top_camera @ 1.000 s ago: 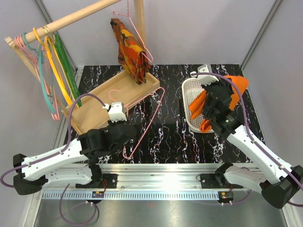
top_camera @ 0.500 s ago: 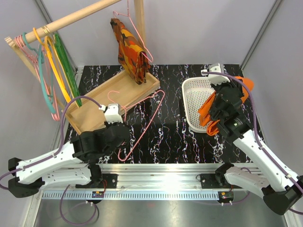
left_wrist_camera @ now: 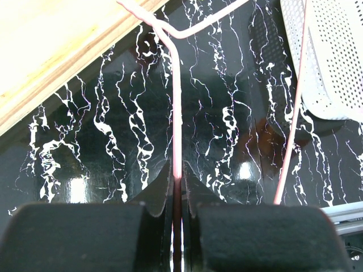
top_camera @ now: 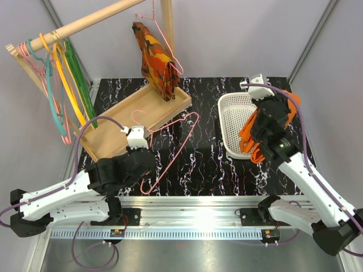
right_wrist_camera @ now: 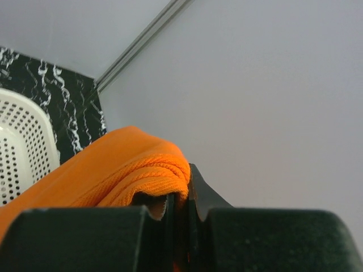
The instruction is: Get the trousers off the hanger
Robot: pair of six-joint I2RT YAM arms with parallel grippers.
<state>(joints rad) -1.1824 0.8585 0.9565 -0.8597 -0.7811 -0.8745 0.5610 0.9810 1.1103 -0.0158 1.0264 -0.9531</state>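
Though the dark marbled tabletop [top_camera: 204,164] lies beneath both of the task's things, they are well apart. The orange trousers [top_camera: 247,131] hang from the right pincer, bunched over the right rim of the white perforated basket [top_camera: 233,116]. The pink hanger [left_wrist_camera: 176,113] stretches bare of cloth above the tabletop's middle. What seems left is the set-down. I judge the cloth should be lowered well inside the basket before release, so that no leg trails over the rim. The overhead view gives this layout but hides both grips. Only the wrist views show them: the right pincer [right_wrist_camera: 180,181] is pressed on a fold of orange cloth, and the left pincer [left_wrist_camera: 177,170] is clamped on the wire's straight run.
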